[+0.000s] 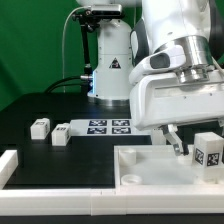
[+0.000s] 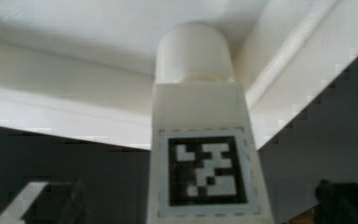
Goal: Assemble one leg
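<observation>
1. Leg point(image 1: 208, 152), the one I am working on, stands upright at the exterior view's right edge. Its marker tag point(image 1: 211, 155) faces that camera, and its far side runs almost out of the frame.
2. The wrist view shows the same leg point(image 2: 202, 130) close up. Its marker tag point(image 2: 206, 170) reads clearly as a black-and-white pattern, and its rounded tip point(image 2: 197, 55) points toward the large white tray-like piece point(image 2: 87, 70).
3. My end effector point(image 2: 190, 195) is spread apart. A blurred finger point(image 2: 34, 200) shows on either side of the leg, each with a strip of dark counter point(image 2: 96, 150) between it and the leg. As far as I can see, neither finger touches the leg.
4. In the exterior view only one dark finger point(image 1: 177, 140) shows, just beside the leg. The other is hidden or cut off at the edge.
5. The leg's lower end meets the rim of the tray-like piece point(image 1: 140, 170) in the exterior view. I cannot tell whether the leg rests on that piece, in it, or behind it.
6. A loose leg point(image 1: 40, 127) and a second loose leg point(image 1: 62, 133) lie on the counter, well apart from me, toward the exterior view's left. The marker board point(image 1: 110, 126) lies beside them, with one end covered by my arm.
</observation>
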You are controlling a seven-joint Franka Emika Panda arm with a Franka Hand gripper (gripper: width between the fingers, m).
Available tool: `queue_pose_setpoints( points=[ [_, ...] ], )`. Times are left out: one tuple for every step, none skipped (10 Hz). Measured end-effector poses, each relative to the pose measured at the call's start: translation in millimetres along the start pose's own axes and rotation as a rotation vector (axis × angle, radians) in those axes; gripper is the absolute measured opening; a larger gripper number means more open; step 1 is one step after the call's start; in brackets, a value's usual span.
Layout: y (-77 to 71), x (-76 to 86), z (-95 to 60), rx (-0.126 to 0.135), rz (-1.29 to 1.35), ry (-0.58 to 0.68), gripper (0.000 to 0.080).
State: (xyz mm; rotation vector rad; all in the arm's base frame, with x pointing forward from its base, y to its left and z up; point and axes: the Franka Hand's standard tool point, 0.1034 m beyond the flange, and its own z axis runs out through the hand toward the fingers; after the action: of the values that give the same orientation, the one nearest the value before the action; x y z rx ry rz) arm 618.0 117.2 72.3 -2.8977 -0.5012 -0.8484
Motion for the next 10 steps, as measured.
queue_pose_setpoints(
  points=[
    [0.0, 0.0, 0.0, 0.000, 0.000, 0.000, 0.0649],
    [0.0, 0.0, 0.0, 0.000, 0.000, 0.000, 0.0649],
    [0.0, 0.0, 0.0, 0.000, 0.000, 0.000, 0.0649],
    [-0.4, -0.5, 0.3, 0.001, 0.000, -0.005, 0.0649],
    [-0.9, 0.5, -0.3, 0.007, 0.000, -0.036, 0.0649],
    [0.9, 7.7, -5.8, 0.007, 0.023, -0.062, 0.0649],
    [-2.5, 13.5, -10.7, 0.021, 0.041, -0.143, 0.0649],
    [-4.3, 18.9, -13.0, 0.029, 0.057, -0.206, 0.0649],
    [-7.0, 18.4, -14.7, 0.048, 0.083, -0.349, 0.0649],
    [-7.5, 22.3, -15.7, 0.062, 0.089, -0.436, 0.0649]
  ],
)
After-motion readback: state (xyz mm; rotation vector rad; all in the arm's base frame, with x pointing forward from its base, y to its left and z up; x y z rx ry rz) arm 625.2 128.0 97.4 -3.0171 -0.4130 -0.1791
